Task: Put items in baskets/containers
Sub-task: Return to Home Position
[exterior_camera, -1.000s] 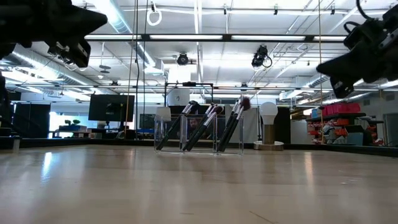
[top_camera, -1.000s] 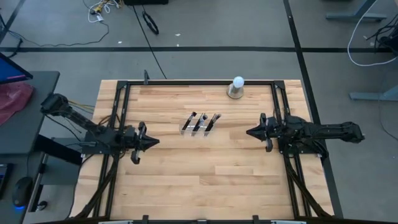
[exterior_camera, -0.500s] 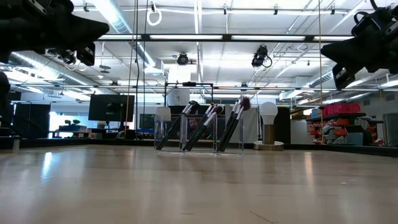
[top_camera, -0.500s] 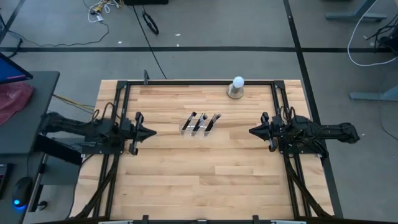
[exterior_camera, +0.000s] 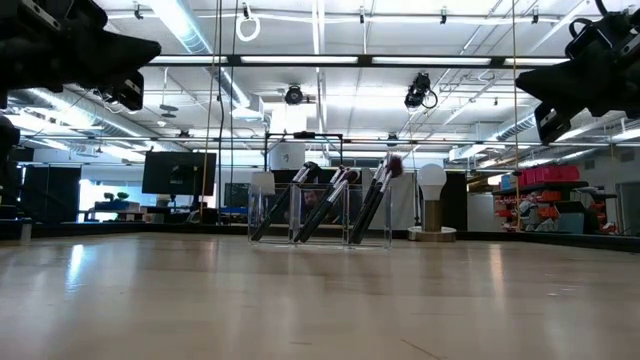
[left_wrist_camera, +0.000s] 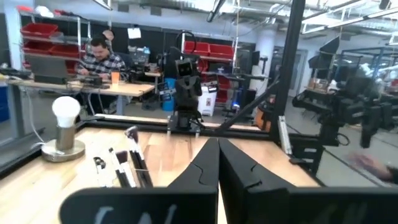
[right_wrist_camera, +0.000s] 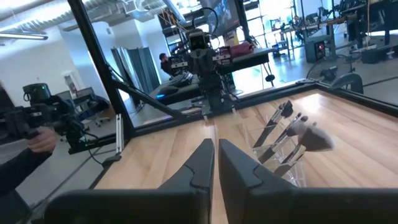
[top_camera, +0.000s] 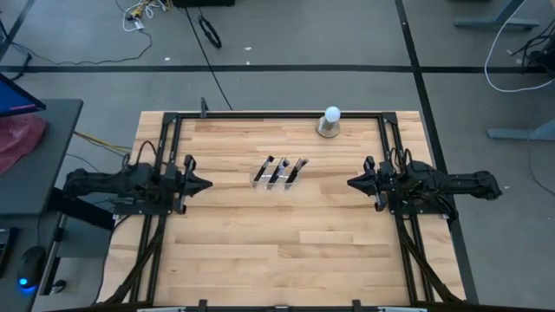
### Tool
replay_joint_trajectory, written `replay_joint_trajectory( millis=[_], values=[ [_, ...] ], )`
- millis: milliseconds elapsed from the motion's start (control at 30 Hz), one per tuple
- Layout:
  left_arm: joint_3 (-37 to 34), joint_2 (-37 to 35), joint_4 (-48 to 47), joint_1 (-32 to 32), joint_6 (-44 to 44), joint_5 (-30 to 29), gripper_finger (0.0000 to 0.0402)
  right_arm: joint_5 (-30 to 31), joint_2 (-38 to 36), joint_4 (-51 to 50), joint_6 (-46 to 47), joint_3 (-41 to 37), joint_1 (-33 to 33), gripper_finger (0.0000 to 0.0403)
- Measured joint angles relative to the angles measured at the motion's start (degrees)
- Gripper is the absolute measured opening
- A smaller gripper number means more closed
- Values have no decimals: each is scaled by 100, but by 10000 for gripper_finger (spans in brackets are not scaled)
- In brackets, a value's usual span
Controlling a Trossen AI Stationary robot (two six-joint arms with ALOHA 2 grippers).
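Observation:
A clear holder (top_camera: 276,176) stands on the middle of the wooden table. Dark makeup brushes (top_camera: 282,166) lean in its compartments, bristle ends up (exterior_camera: 340,180); they also show in the left wrist view (left_wrist_camera: 124,167) and the right wrist view (right_wrist_camera: 287,138). My left gripper (top_camera: 206,184) hovers shut near the table's left edge, pointing level at the holder and well short of it. My right gripper (top_camera: 349,183) hovers shut at the right side, also pointing at the holder. Both are empty (left_wrist_camera: 217,148) (right_wrist_camera: 214,146).
A white ball on a grey base (top_camera: 330,122) stands at the table's far edge. A black frame (top_camera: 260,115) runs around the tabletop. A person sits at a desk (left_wrist_camera: 96,53) beyond the table, and a hand (right_wrist_camera: 38,142) holds a device off to the side.
My left gripper has drawn back toward the table's left edge and swung a little toward the far edge, staying shut and empty. My right gripper has tipped up slightly to level. The holder and brushes have not moved.

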Motion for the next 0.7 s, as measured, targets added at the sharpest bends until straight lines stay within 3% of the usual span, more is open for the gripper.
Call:
replay_joint_trajectory(
  millis=[267, 467, 700],
  values=[
    [-266, -16, 122, 187, 132, -62, 1, 0, 0, 2, 0, 0, 0, 27],
    [-266, -3, 123, 839, 219, 853, 1, -1, 0, 0, 0, 0, 0, 27],
    [-268, 2, -297, 1110, 293, 1071, 3, 0, 0, 0, 0, 0, 0, 27]
  ],
)
